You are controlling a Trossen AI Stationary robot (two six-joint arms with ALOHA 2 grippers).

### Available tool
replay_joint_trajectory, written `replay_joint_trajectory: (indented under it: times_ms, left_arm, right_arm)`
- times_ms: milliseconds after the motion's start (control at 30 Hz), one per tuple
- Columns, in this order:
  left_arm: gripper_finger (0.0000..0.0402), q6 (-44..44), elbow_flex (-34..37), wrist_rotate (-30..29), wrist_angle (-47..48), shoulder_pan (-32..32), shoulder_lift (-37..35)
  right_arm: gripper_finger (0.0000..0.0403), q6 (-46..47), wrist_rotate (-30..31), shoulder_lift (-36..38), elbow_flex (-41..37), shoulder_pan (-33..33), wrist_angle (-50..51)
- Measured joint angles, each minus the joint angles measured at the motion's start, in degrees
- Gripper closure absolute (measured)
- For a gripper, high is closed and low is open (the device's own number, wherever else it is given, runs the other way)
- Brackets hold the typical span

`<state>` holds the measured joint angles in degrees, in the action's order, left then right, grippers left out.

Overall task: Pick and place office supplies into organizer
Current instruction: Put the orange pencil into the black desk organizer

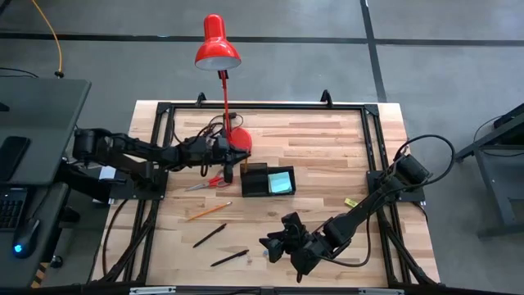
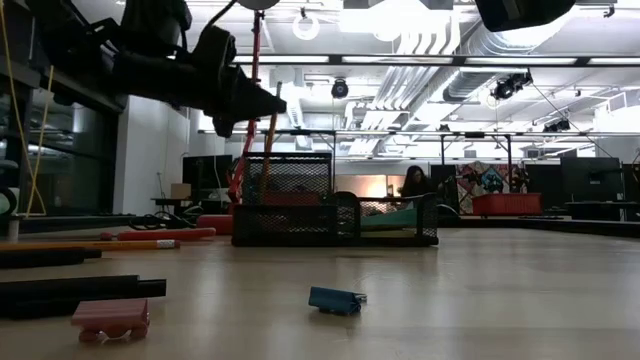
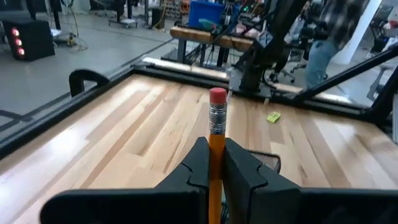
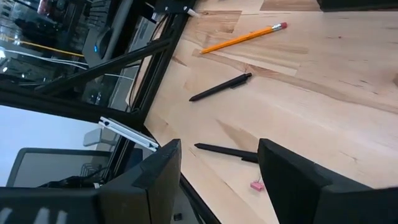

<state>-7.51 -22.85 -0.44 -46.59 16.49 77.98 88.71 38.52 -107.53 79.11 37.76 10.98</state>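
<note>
Left gripper (image 3: 210,165) clamps pencil (image 3: 216,127) above organizer (image 1: 267,180).

Left gripper (image 3: 216,167) fingers (image 3: 196,165) clamp orange pencil (image 3: 216,134) upright; eraser end up

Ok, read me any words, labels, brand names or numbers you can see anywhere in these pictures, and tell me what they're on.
None can be read. The pencil held in the left gripper, the pens and the organizer show no legible print.
Posters in the room behind are too blurred.
</note>
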Motion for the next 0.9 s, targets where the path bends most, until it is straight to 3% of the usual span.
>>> replay_joint_trajectory:
  times_ms: [233, 567, 900]
  left_arm:
    - [0.0372, -2.0, 0.0, 0.0, 0.05, 0.0, 0.58]
    - [0.0374, -2.39, 0.0, 2.08, 0.29, 0.0, 0.58]
    - [0.0284, -6.29, 0.0, 0.0, 9.1, 0.0, 0.58]
  right_arm:
    - [0.0202, 0.0, 0.0, -0.02, 0.0, -0.63, 0.0]
    - [0.0201, -0.5, 0.04, -0.04, 0.0, -1.81, 0.0]
    - [0.0203, -0.22, 0.63, -0.04, 0.0, -1.77, -0.02]
